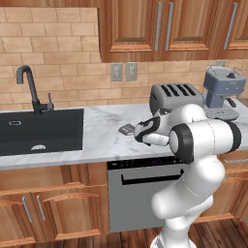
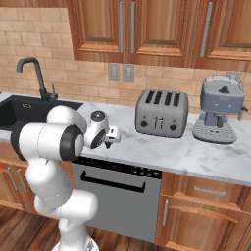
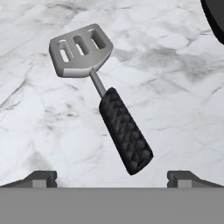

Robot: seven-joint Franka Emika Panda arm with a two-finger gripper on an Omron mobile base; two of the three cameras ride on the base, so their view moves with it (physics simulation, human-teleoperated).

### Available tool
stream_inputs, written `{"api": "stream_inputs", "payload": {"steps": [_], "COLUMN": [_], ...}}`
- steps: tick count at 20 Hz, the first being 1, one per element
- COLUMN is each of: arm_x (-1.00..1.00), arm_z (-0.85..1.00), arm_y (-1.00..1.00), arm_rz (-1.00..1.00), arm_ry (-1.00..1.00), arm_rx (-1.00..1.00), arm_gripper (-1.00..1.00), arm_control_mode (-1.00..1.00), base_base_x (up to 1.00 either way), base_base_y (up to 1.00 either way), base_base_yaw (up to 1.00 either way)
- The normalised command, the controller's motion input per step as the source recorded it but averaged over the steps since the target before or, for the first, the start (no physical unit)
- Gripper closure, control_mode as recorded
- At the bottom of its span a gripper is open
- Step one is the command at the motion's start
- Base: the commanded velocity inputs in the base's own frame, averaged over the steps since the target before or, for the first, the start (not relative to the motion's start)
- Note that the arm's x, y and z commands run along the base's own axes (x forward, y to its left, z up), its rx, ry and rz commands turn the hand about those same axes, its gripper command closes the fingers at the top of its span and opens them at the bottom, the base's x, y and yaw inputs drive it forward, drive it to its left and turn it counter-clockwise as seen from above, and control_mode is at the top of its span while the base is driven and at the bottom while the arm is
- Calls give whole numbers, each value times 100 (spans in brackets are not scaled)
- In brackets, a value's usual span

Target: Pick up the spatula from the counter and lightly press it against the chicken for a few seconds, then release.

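Gripper spread wide over spatula, holding nothing.
L base: I see its head on counter, right of sink. R base: hand left of toaster. Hand cam: spatula lies flat ahead of fingertips, untouched.

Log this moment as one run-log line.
phase: approach | hand: open, aimed at spatula | spatula: lying flat on counter, not gripped | press step: not yet done
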Motion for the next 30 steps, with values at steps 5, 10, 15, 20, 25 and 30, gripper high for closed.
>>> {"api": "stream_inputs", "payload": {"steps": [5, 10, 15, 20, 25, 30], "arm_x": [5, 8, 13, 13, 12, 9], "arm_z": [-11, -13, -7, -2, -2, -8], "arm_y": [0, 0, 0, 0, 0, 0], "arm_rz": [0, 0, 0, 0, 0, 0], "arm_ry": [0, 0, 0, 0, 0, 0], "arm_rx": [0, 0, 0, 0, 0, 0], "arm_gripper": [-100, -100, -100, -100, -100, -100], "arm_control_mode": [-100, -100, -100, -100, -100, -100], "base_base_x": [0, 0, 0, 0, 0, 0], "base_base_y": [0, 0, 0, 0, 0, 0], "base_base_yaw": [0, 0, 0, 0, 0, 0]}}
